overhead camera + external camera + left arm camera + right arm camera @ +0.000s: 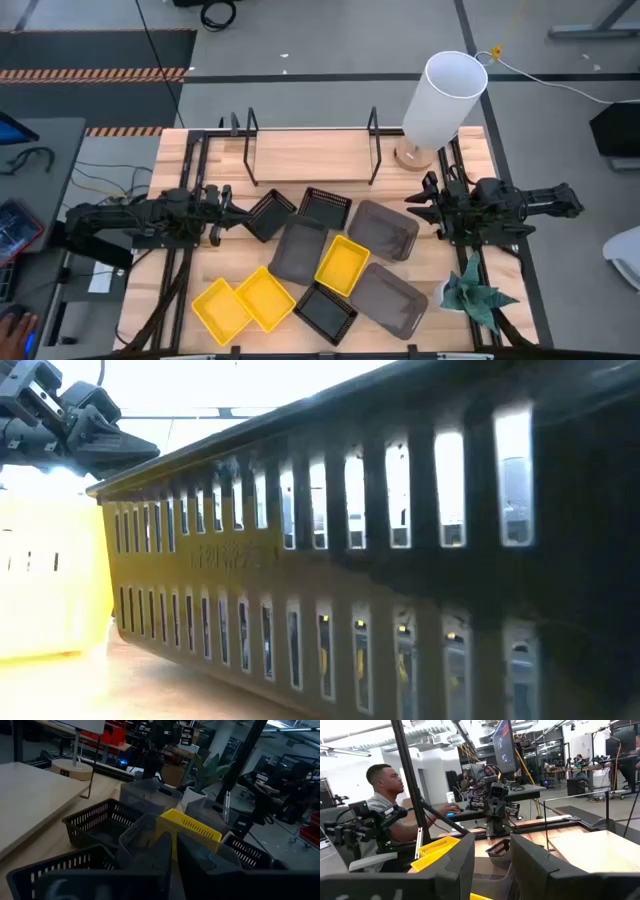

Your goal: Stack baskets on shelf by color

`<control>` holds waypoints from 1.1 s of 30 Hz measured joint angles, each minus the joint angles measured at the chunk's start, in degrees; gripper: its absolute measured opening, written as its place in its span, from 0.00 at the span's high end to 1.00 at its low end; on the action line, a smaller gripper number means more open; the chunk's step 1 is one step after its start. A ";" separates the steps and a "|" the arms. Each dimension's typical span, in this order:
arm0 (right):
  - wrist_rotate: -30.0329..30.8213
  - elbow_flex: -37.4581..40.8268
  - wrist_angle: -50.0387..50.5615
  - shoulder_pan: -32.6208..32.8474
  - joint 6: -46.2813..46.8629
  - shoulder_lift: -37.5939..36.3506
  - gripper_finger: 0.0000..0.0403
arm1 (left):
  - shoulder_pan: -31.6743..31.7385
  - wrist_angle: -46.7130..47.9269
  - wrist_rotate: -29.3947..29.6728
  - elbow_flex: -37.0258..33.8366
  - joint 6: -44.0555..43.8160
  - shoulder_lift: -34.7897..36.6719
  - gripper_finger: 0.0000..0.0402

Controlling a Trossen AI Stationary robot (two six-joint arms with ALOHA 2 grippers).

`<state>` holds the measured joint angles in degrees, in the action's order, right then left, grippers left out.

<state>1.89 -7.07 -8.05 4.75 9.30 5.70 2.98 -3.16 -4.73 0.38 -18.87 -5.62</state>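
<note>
While left hand (232,212) reaches level | meets nothing

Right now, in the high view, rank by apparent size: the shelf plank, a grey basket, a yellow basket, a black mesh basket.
1. Shelf plank, clearly largest.
2. Grey basket.
3. Yellow basket and black mesh basket look alike; I won't rank them.
</note>
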 joint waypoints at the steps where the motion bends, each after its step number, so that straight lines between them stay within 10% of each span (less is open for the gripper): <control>1: -0.02 0.00 0.00 -0.02 0.00 0.00 0.68 | 0.00 0.00 0.00 0.00 0.00 0.01 0.91; 33: 0.00 0.00 0.00 0.00 0.00 0.00 0.68 | -0.01 -0.01 0.00 0.00 0.00 0.00 0.92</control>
<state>1.89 -7.07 -8.05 4.75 9.30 5.69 2.98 -3.17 -4.73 0.38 -18.87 -5.62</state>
